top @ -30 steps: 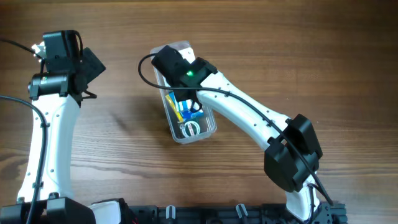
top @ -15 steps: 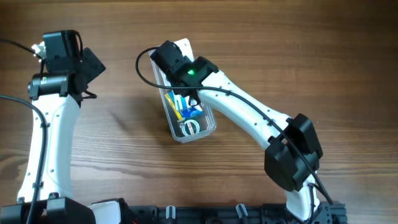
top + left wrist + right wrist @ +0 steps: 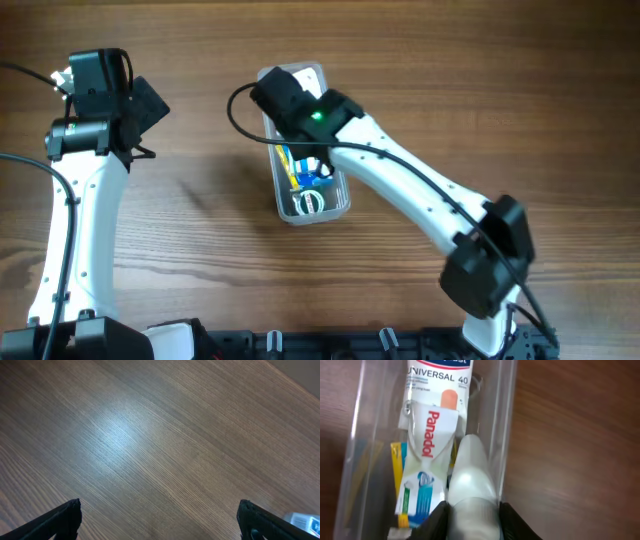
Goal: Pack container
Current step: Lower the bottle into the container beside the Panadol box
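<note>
Table (image 3: pixel 450 80): brown wood grain; it bears the container and both arms.
Container (image 3: pixel 312 216): clear plastic tub, long, with rounded corners. It stands on the table near the middle, toward the far side. Its long axis runs far to near, with the near end turned slightly to the right.
Container, contents at far end: a plaster box (image 3: pixel 440 380) printed "UNIVERSAL 40", lying flat against the far wall.
Container, contents at middle: a white Panadol box (image 3: pixel 427 475) with red lettering and a blue and green panel. It overlaps the near edge of the plaster box.
Container, contents at left wall: a yellow item (image 3: pixel 396 460), partly hidden under the Panadol box; what it is cannot be told.
Container, contents at near end: yellow and blue pieces and a white ring-shaped piece (image 3: pixel 308 203), seen from overhead and too small to name.
Right gripper (image 3: pixel 472 505): lowered into the far half of the container, jaws narrow and closed on the white item, one black finger (image 3: pixel 440 517) on each side of it.
White item (image 3: pixel 472 475): smooth, rounded and tapering toward the far end. It is held along the container's right wall, just beside the Panadol box.
Left gripper (image 3: pixel 159 507): at the far left of the table, well apart from the container. Its jaws are spread wide with nothing between them, above bare wood.
Small white and blue thing (image 3: pixel 302 522): only an edge shows, at the near right corner of the left wrist view; what it is cannot be told.
</note>
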You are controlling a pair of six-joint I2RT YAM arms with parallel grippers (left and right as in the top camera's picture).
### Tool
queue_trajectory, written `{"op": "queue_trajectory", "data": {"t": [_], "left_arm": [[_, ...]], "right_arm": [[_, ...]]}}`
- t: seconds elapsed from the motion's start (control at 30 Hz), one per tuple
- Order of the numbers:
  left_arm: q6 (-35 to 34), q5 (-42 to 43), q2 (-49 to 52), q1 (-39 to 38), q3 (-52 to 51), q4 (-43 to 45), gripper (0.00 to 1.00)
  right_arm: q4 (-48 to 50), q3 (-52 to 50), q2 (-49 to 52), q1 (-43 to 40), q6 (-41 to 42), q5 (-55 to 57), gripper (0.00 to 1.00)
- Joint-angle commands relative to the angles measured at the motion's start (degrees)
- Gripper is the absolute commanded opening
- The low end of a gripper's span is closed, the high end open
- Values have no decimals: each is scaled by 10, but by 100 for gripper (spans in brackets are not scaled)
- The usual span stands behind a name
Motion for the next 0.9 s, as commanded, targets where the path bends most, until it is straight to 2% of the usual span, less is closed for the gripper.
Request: {"op": "queue_trajectory", "data": {"t": [0.0, 0.33, 0.87], "left_arm": [[-1, -5, -5, 3, 9, 0, 100], [-1, -5, -5, 3, 9, 0, 100], [-1, -5, -5, 3, 9, 0, 100]], "right_arm": [[-8, -10, -23, -5, 44, -3, 5], [32, -30, -7, -14, 66, -5, 4], [14, -31, 42, -15, 73, -32, 4]]}}
